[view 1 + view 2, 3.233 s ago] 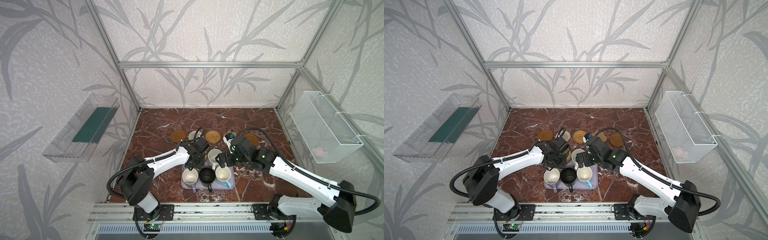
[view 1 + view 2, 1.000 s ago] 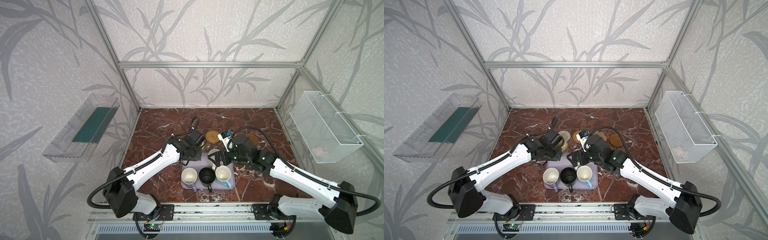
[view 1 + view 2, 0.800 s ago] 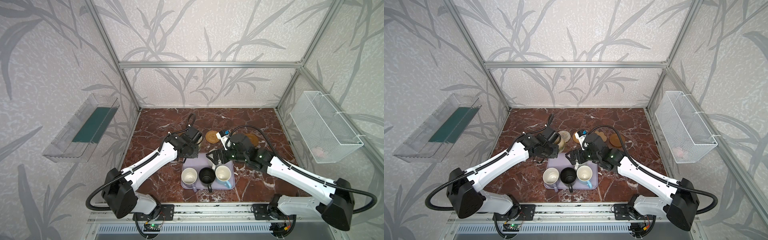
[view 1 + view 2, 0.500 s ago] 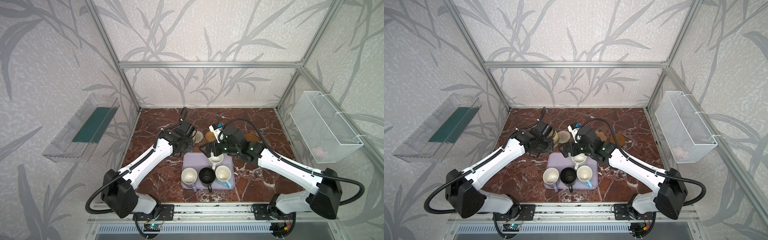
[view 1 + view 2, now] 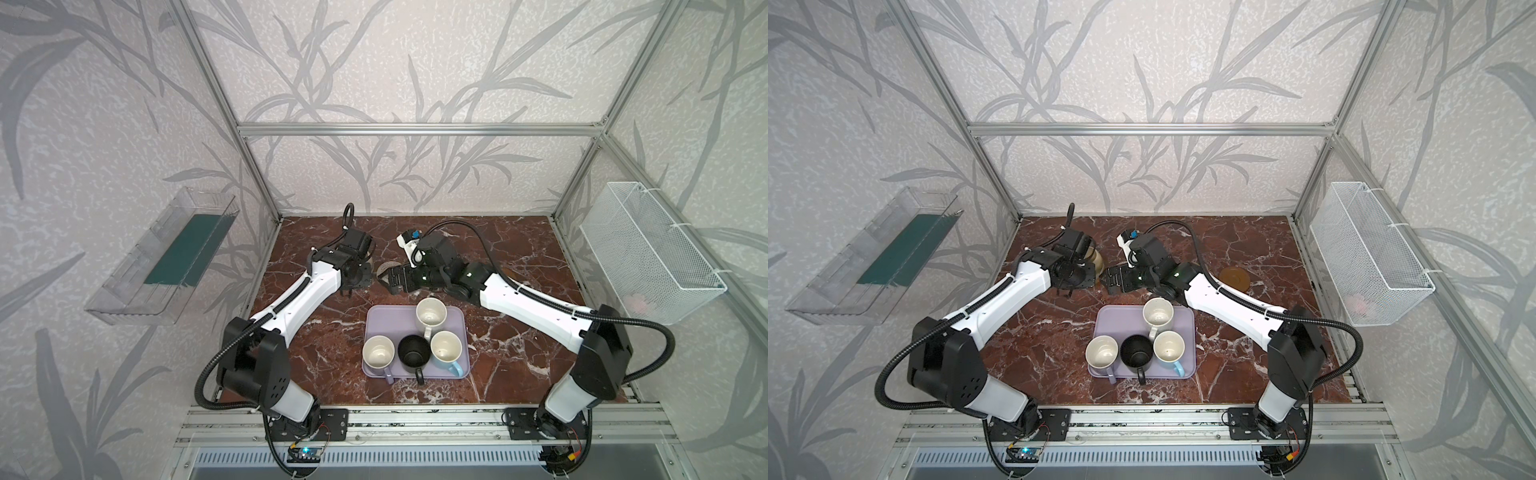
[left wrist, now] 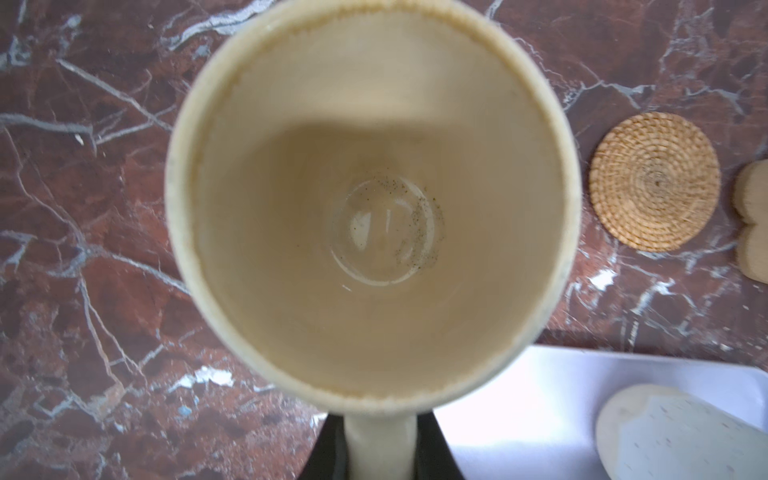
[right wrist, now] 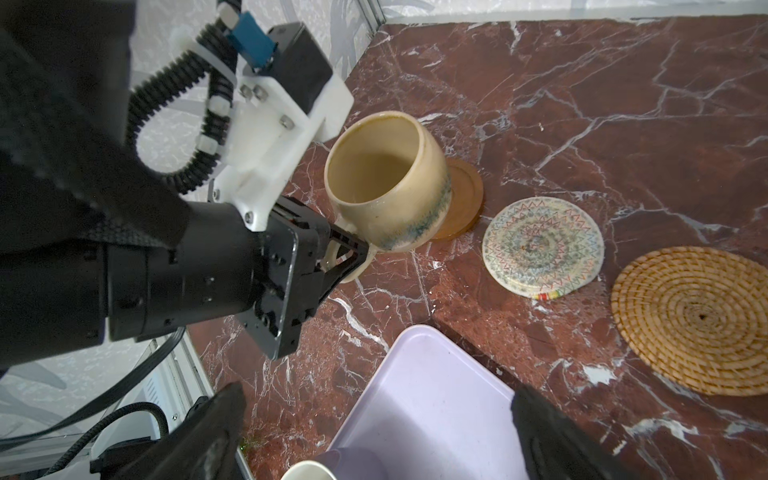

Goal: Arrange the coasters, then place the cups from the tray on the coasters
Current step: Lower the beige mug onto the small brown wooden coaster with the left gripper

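Note:
My left gripper (image 7: pixel 343 253) is shut on the handle of the rounded beige cup (image 7: pixel 386 183). The cup hangs slightly tilted over the near edge of an amber round coaster (image 7: pixel 465 199). Beside that lie the whitish woven coaster (image 7: pixel 542 245) and the tan rattan coaster (image 7: pixel 694 320). The paw-shaped one (image 6: pixel 754 220) shows at the edge of the left wrist view. On the lilac tray (image 5: pixel 386 320) stand the white (image 5: pixel 431 311), lilac (image 5: pixel 378 353), black (image 5: pixel 413 353) and light blue (image 5: pixel 446 348) cups. My right gripper (image 7: pixel 378 395) is open and empty over the tray's far corner.
A second amber coaster (image 5: pixel 1234 277) lies at the right behind the right arm. A clear wall bin (image 5: pixel 166 257) hangs on the left wall and a white wire basket (image 5: pixel 648 257) on the right. The left frame post stands well clear of the held cup.
The left arm lifted the beige cup off the tray and carried it back and left to the amber coaster. The right gripper, still open, swung back-left past the tray's far edge.

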Robot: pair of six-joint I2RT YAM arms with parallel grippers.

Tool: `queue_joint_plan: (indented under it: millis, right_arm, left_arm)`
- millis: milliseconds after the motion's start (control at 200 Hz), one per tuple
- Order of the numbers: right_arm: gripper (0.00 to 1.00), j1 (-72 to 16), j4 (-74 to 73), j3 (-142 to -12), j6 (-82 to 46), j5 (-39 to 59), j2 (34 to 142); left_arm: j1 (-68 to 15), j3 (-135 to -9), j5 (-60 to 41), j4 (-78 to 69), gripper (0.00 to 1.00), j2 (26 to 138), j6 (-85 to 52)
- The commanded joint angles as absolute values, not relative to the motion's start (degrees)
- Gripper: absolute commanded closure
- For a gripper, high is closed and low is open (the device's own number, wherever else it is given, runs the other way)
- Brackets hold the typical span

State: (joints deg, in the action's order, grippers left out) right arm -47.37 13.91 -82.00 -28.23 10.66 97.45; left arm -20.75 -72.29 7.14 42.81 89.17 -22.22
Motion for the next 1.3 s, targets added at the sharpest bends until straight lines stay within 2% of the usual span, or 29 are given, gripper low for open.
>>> queue_joint_plan:
  millis: [0,295,820,1295]
  right_arm:
    - [0.01,-46.07,14.41,-85.04,-28.94,12.22,100.58]
    - [0.01,-42.05,14.92,-87.5,-29.19,14.5,104.23]
    - [0.01,-41.69,20.58,-89.88,-26.04,14.94,107.4]
    - [0.01,-41.64,20.74,-88.42,-26.11,14.48,106.26]
  left_arm:
    - [-19.81,-74.48,10.76,34.99,1.0,89.85,-18.24]
    - [-16.1,-72.06,6.28,26.42,1.0,93.67,-15.92]
    - [-13.82,-74.43,5.01,29.11,1.0,99.99,-15.21]
    - [-13.01,-71.2,1.01,27.27,1.0,100.0,-17.66]
